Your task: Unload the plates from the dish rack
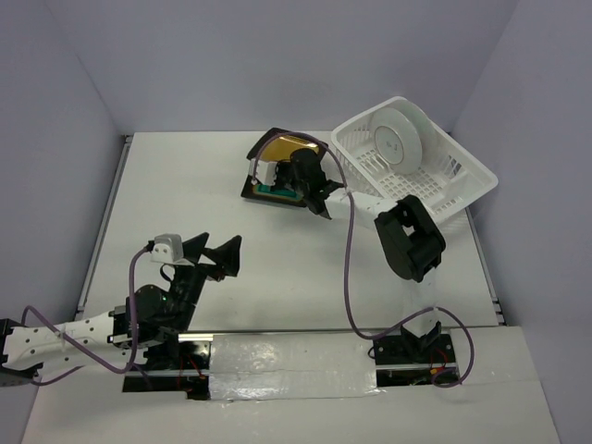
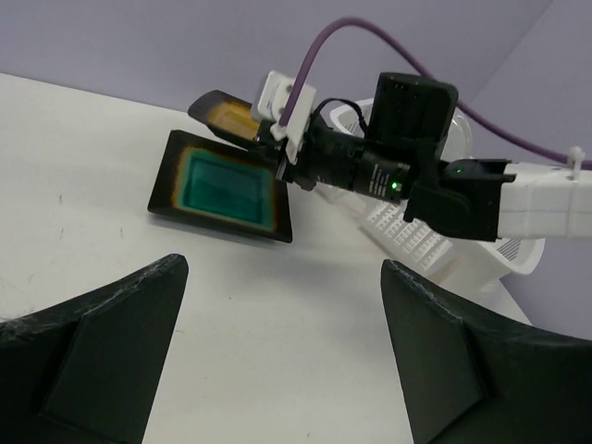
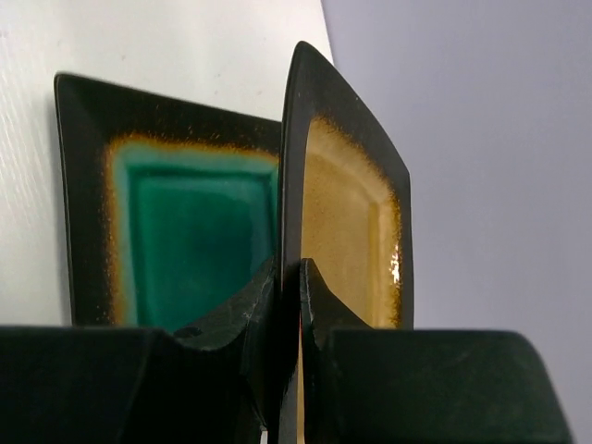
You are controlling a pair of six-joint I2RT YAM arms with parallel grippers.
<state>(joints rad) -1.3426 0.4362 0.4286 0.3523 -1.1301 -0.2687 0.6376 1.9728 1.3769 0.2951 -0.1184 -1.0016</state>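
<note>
Here, right tool [image 3: 289, 282] pinches amber plate [image 3: 347, 213].

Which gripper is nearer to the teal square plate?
Right. The right gripper, shut on the amber plate, is at the teal plate's edge; the left gripper hangs open, well apart from it.

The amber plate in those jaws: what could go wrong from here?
The amber plate is pinched only at its rim by the right jaws, held on edge, so it might slip or swing. It sits right beside the teal plate lying on the table, so lowering it could knock or chip both.
</note>
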